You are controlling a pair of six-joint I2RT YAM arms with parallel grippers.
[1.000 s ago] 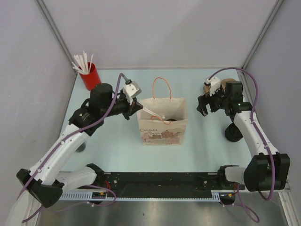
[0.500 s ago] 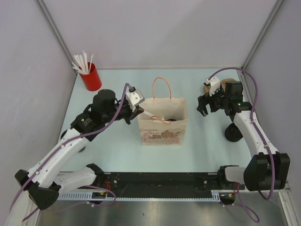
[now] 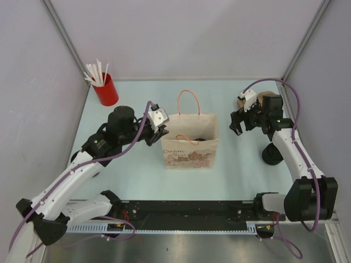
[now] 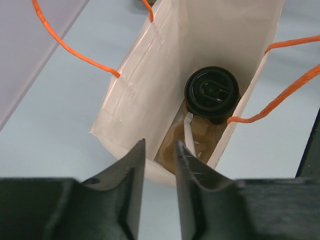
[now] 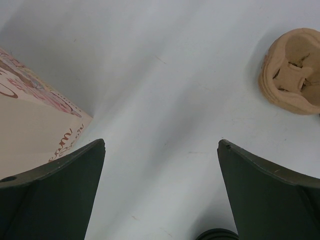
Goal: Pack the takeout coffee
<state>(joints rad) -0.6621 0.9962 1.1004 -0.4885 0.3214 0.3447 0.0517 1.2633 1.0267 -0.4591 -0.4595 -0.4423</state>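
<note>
Left wrist view: the takeout coffee (image 4: 212,92) sits inside the paper bag (image 4: 131,95), right of centre, with a white straw (image 4: 188,127) beside it. The left gripper (image 4: 160,145) is slightly parted and empty. The right gripper (image 5: 162,145) is wide open and empty. Packing looks essentially done.

Left fingers (image 4: 134,175) parted slightly, white straw (image 4: 189,131) released, now lying inside paper bag (image 4: 150,75)

Bag (image 3: 189,142): we see it mid-table.
Coffee (image 4: 211,93): we find it inside the bag, a straw (image 4: 188,131) beside it.
Straw cup (image 3: 105,89): behind-left of the bag.
Carrier (image 5: 292,70): behind-right.
</note>
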